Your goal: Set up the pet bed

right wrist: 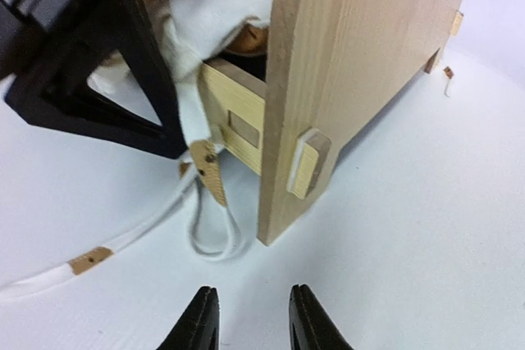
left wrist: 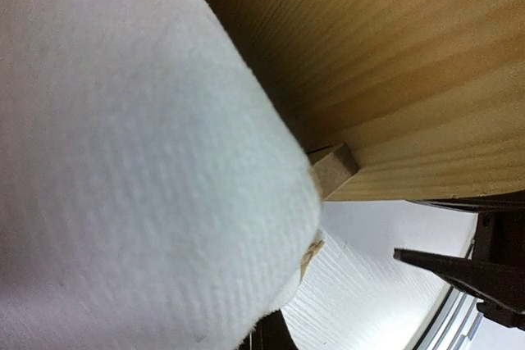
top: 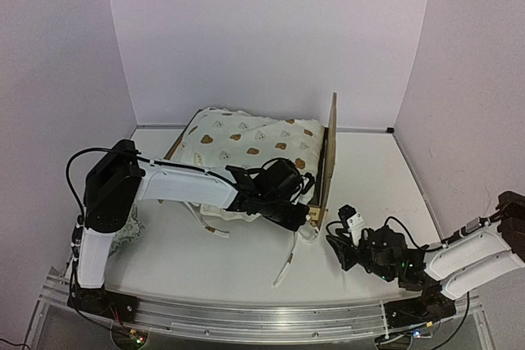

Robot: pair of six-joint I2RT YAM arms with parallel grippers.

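Table [top: 394, 194]: white, walled at the back and sides; everything sits toward its middle.
Pet bed [top: 330, 149]: light wooden frame at the table's centre, with one tall end panel upright on its right side.
Cover [top: 246, 141]: the cream bear-print cover lies heaped over the frame, hiding the base and the far end.
Pillow [top: 127, 231]: pale and ruffled, on the table beside the left arm's base, well apart from the bed.
Left gripper [top: 302, 212]: reaches to the bed's near right corner with its fingers together. It is pressed against the cover's white cloth, though the close wrist view does not show whether any cloth is pinched.
Right gripper [right wrist: 248, 317]: low over bare table just in front of the end panel, fingers slightly apart, holding nothing.
Ties [right wrist: 213, 235]: white cords from the cover, looped loose on the table at the corner.
Side rail [right wrist: 234, 125]: meets the end panel at that corner, with a small tenon [right wrist: 310, 161] poking through the panel.
Step in hand: probably dressing the frame, working the cover's corner around the near right post.
Next move: calls for the right gripper to pick up a loose tie without nudging the panel.
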